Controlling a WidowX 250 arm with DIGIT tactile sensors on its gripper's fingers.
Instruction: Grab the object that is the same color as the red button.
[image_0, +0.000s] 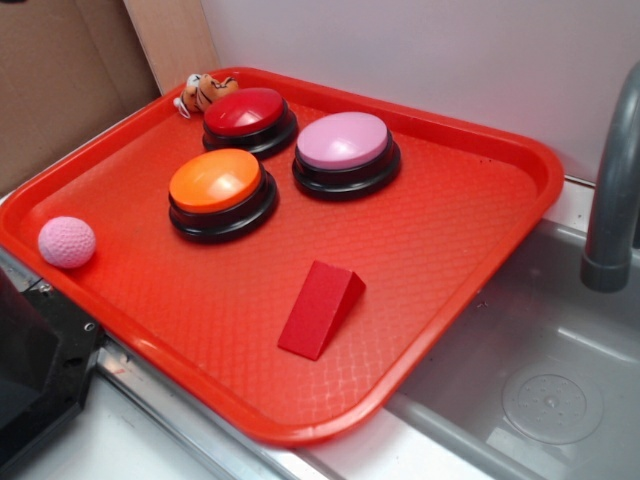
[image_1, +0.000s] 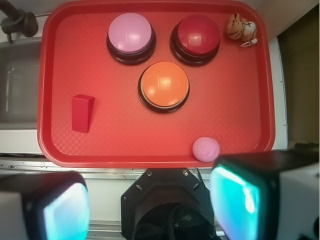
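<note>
On the tray: red wedge block (image_1: 82, 113), matte, ramp shape, lower middle of the side view, left side of the wrist view.
Tray (image_0: 440, 250): red plastic, bumpy diamond pattern, raised rim.
Buttons: red button (image_1: 196, 34), shiny dome on a black round base; pink button (image_1: 130, 34) beside it; orange button (image_1: 164, 84) below them.
Pincer (image_1: 150, 205): wide open, holding nothing, at the bottom edge, well apart from the wedge.
Around: pink dimpled ball (image_1: 206, 148), small tiger toy (image_1: 241, 28), grey sink (image_0: 540, 370); bare tray around the wedge.

Soft, even light fell from above, leaving faint shadows under the buttons and white glare on the pink dome (image_1: 130, 33), while the near gripper fingers (image_1: 239, 200) were blurred.
</note>
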